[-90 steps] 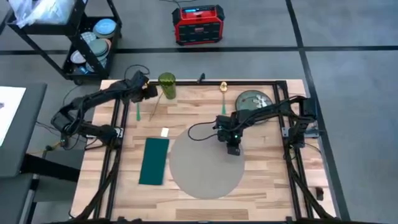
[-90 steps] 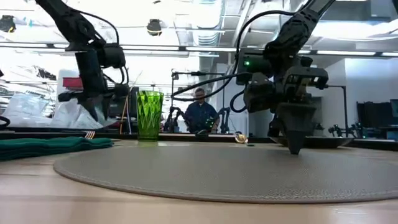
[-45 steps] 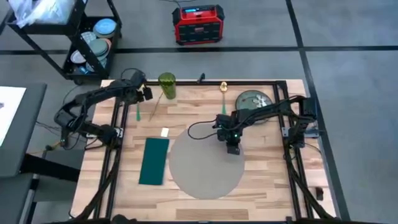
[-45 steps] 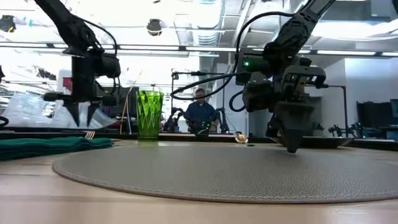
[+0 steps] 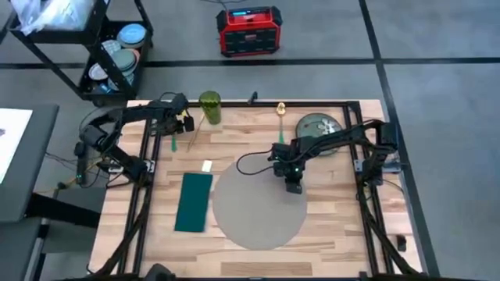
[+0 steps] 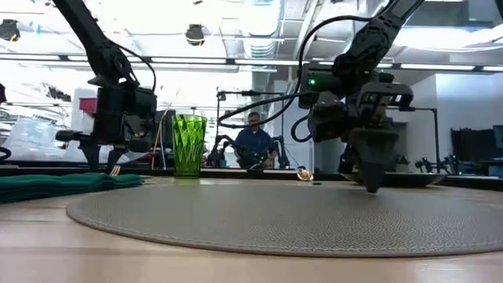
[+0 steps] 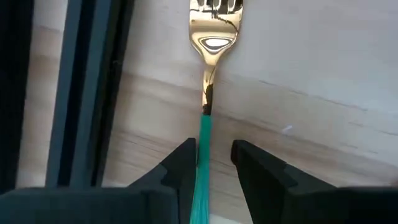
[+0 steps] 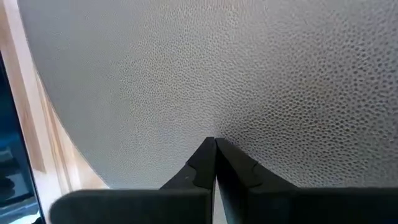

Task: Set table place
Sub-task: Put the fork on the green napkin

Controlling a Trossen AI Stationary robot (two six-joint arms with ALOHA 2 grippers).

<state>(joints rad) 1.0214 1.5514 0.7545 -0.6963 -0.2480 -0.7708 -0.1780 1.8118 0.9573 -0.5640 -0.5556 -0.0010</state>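
1. The left gripper (image 7: 210,163) hangs low at the far left of the table (image 5: 328,226) (light butcher-block planks in a thin black frame), its fingers (image 7: 180,167) parted on either side of a fork's (image 7: 209,62) green handle; the fork's head is shiny gold.
2. Near it stands a faceted green glass (image 6: 189,145), and a dark green cloth (image 5: 193,201) lies flat just left of the mat.
3. The place (image 5: 258,207), a wide round grey-beige mat with a pebbled grain, lies mid-table.
4. The right gripper (image 8: 215,160) points down at the mat's far right part, fingers clenched together, empty.
5. A dark floral plate (image 5: 318,125) sits beyond it.
6. No writing is legible.
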